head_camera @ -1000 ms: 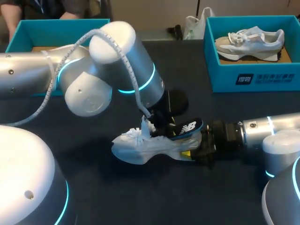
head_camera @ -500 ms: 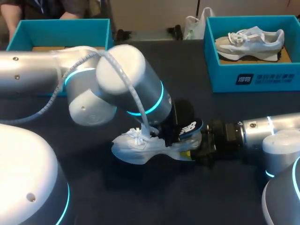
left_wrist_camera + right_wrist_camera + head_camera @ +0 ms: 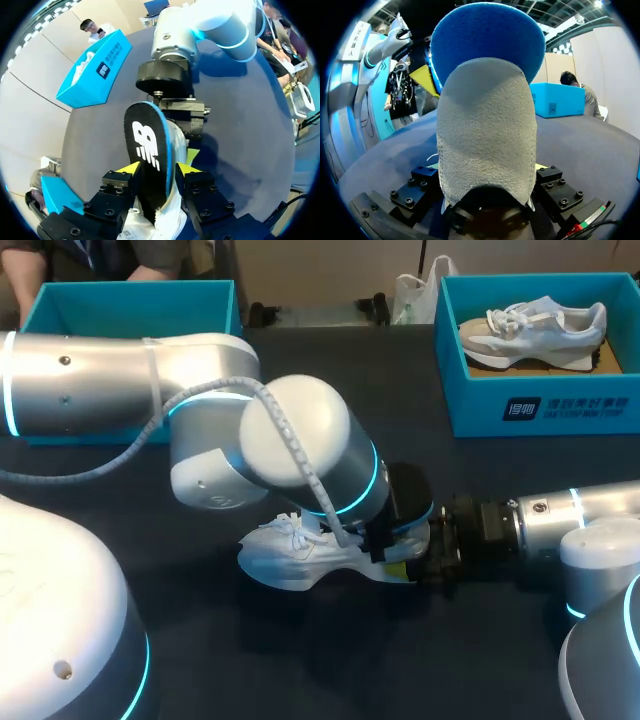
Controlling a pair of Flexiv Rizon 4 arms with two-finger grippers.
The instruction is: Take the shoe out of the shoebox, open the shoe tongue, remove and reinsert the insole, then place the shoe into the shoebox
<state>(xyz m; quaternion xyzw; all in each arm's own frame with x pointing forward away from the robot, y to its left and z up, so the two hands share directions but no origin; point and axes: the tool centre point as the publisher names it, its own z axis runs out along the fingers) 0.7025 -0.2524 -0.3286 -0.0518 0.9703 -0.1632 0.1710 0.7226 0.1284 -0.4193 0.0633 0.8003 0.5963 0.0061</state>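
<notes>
Down and across swings the left arm (image 3: 300,450), now lower over the shoe (image 3: 285,558); the insole (image 3: 148,150), which a second ago stood clear with its logo showing, is all but hidden under the wrist from above; left jaws pinching the insole across its width, white logo facing the wrist camera; right jaws clamped on either side of the grey heel (image 3: 487,135), steadying the shoe on the bench (image 3: 200,660); toe points to the robot's left, heel sits at the right arm (image 3: 560,525); the insole lies along that same line, its rounded end riding above the heel; looks like reinsertion, so the push should run downward into the heel.
</notes>
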